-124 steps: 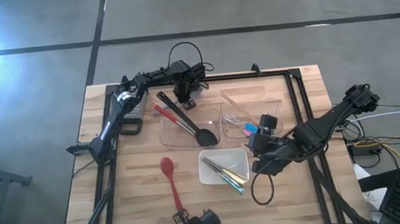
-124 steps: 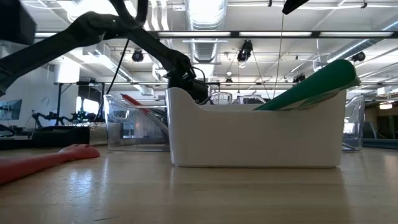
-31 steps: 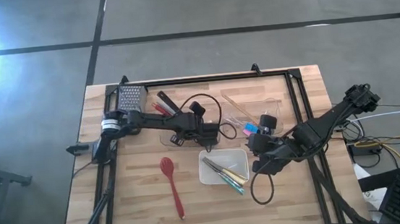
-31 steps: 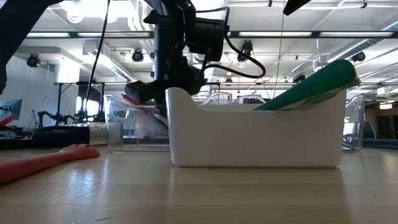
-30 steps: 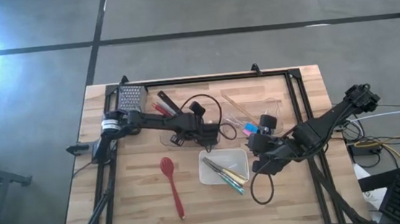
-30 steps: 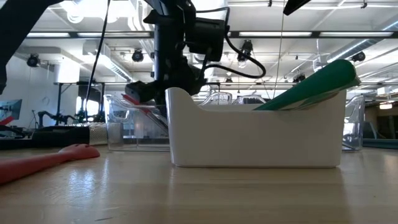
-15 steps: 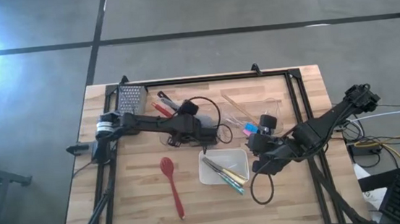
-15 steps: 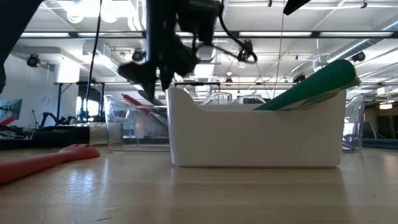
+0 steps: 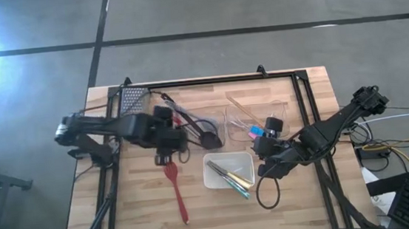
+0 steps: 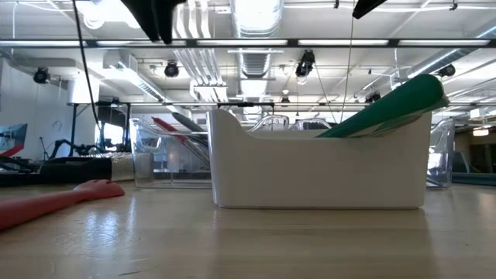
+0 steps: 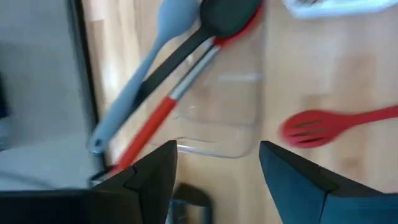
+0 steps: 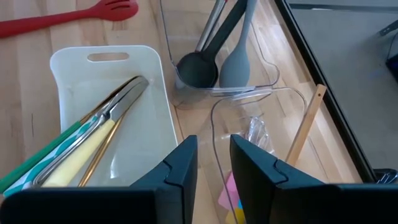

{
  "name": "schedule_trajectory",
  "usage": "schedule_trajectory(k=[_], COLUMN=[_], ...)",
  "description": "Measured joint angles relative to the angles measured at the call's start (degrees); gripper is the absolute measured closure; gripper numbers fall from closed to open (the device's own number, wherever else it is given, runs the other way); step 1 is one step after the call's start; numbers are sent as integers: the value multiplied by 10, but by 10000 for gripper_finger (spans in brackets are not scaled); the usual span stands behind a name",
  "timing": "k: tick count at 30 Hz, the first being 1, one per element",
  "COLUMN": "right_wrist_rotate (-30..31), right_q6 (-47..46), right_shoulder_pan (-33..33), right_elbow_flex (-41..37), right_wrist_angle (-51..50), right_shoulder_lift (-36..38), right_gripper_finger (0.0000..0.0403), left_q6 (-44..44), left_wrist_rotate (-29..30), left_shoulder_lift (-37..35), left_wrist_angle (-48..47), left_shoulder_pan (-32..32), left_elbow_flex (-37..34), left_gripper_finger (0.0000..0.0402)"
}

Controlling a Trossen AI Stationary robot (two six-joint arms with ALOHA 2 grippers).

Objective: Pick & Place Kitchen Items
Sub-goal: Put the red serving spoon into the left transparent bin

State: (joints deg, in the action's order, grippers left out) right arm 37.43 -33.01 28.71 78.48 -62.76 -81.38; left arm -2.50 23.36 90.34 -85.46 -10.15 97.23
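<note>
The left tool (image 9: 165, 156) hangs released above the red slotted spoon (image 9: 174, 184), at 9 o'clock of the white tray (image 9: 214, 179). At 2 o'clock of that tool, the left bin (image 11: 239, 118) holds a black ladle (image 9: 208, 138), a grey spoon (image 11: 166, 25) and a red-handled utensil (image 11: 152, 127). The right tool (image 12: 208, 171), slightly parted and empty, waits at the tray's 3 o'clock well above the tabletop (image 9: 138, 209).

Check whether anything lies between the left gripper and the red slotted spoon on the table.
Nothing visible does. The left gripper hangs open well above the head end of the red slotted spoon, which lies alone on bare wood. The clear bin and white tray sit off to the side.
</note>
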Motion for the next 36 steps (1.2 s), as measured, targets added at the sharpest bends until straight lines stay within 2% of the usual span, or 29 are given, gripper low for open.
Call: schedule_trajectory(k=[7, 10, 12, 15, 19, 23, 26, 30, 36], right_wrist_rotate=[0, 0, 0, 0, 1, 0, 0, 0, 0], right_q6=[0, 0, 0, 0, 0, 0, -7, -22, -33], right_shoulder_pan=[0, 0, 0, -2, -3, -4, -6, -6, -6], right_elbow_flex=[0, 0, 0, 0, 0, 3, 12, 22, 36], right_wrist_angle=[3, 3, 3, 6, 12, 17, 18, 18, 18], right_shoulder_lift=[0, 0, 0, 0, 0, 0, 0, 0, 0], right_gripper_finger=[322, 325, 326, 322, 314, 309, 310, 315, 318], left_q6=[-114, -115, -75, 36, 168, 244, 260, 249, 268], left_wrist_rotate=[-58, -64, -64, -64, -76, -108, -110, -159, -201], left_shoulder_lift=[-77, -95, -100, -101, -99, -85, -73, -46, 17], left_wrist_angle=[10, 15, 31, 91, 251, 391, 447, 504, 530], left_shoulder_pan=[-53, -88, -113, -150, -196, -229, -246, -258, -271], left_elbow_flex=[-27, -56, -79, -127, -218, -296, -328, -353, -357], left_gripper_finger=[168, 168, 168, 168, 168, 168, 168, 168, 170])
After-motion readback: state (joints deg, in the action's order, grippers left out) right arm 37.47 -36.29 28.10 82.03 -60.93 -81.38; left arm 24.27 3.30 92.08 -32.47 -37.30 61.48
